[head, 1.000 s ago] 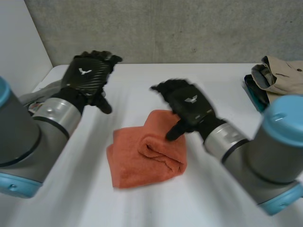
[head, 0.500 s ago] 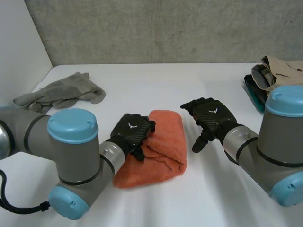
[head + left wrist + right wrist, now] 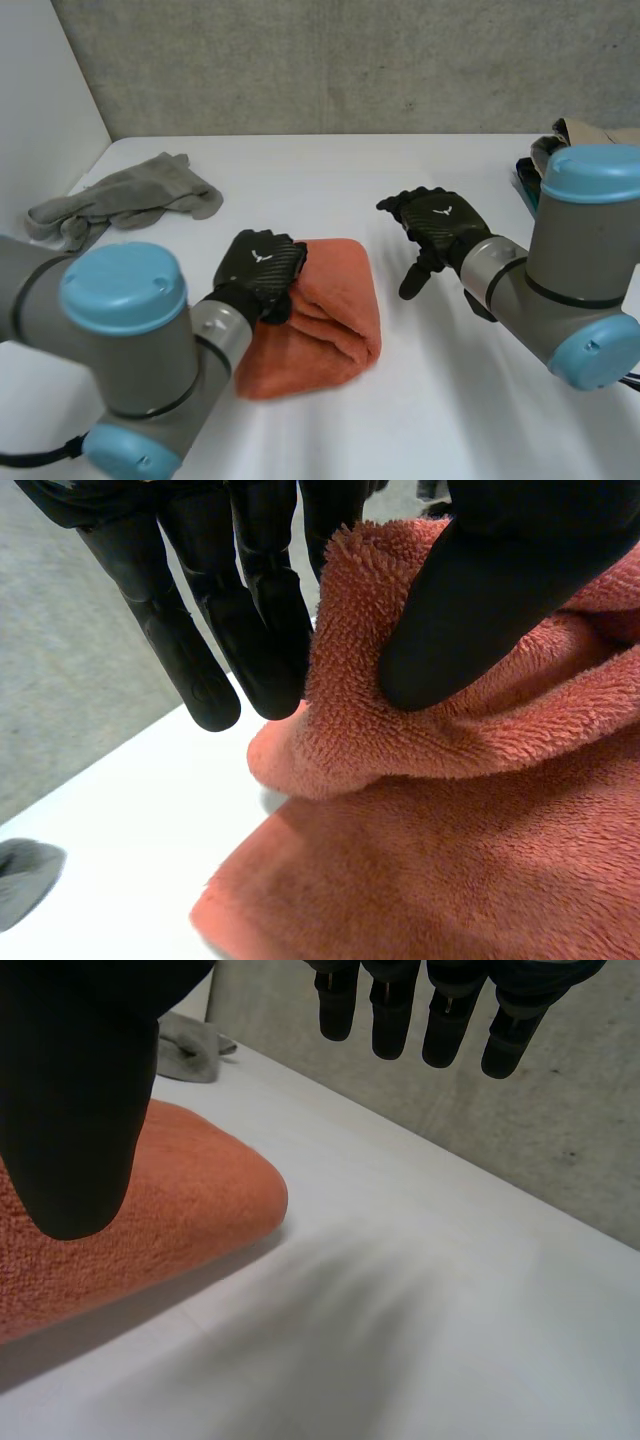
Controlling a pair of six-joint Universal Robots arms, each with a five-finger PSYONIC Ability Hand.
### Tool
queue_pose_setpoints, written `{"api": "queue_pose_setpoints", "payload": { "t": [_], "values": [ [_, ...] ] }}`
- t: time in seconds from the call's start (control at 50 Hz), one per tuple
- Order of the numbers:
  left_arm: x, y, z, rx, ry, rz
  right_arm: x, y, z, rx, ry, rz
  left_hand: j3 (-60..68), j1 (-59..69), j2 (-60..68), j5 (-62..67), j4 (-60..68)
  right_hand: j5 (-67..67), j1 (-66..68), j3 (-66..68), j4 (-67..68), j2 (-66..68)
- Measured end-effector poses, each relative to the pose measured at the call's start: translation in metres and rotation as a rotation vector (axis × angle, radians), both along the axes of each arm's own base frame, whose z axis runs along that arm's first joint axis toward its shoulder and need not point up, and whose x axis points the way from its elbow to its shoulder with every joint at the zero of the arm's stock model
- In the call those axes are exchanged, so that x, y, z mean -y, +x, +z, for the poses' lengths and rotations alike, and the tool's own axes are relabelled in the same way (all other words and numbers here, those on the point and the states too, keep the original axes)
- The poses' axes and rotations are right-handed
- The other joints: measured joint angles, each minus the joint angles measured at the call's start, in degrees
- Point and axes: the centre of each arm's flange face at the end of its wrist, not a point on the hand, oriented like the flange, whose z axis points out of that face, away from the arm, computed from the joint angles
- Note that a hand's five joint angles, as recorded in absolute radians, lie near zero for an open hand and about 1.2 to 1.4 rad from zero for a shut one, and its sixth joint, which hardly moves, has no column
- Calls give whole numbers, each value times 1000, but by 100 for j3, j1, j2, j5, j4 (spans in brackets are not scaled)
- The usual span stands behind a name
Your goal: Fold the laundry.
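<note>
Loosely folded, the orange towel [image 3: 335, 300] bunches where the left hand [image 3: 262, 268] pinches it; the right hand [image 3: 440, 222] holds fingers apart.

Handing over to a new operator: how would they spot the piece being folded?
On the white table, look at the middle. A thick folded orange towel lies there, its left edge pinched by the left hand. The grey cloth at the far left lies crumpled, untouched.

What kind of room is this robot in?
Probably a robot test lab, not a home: bare concrete wall, plain white table, and an orange towel set out for folding.
</note>
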Motion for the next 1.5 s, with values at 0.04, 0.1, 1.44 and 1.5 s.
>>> {"api": "queue_pose_setpoints", "payload": {
  "t": [0.04,0.1,1.44,1.5],
  "values": [
    [-7,6,4,6,-3,11,-2,5,2,3,21,14,0,0,2,0,0,0,0,0,0,0],
    [-18,14,6,29,-5,14,-5,12,1,3,58,37,1,0,6,0,0,0,0,0,0,0],
    [23,6,71,-72,-26,-16,-79,44,-27,-178,-70,211,-5602,-5099,-5666,-5349,-5689,0,0,0,0,0],
    [20,-3,92,-112,-34,-160,-100,41,-42,-215,-121,263,-5602,-5099,-5666,-5350,-5689,0,0,0,0,0]
  ]
}}
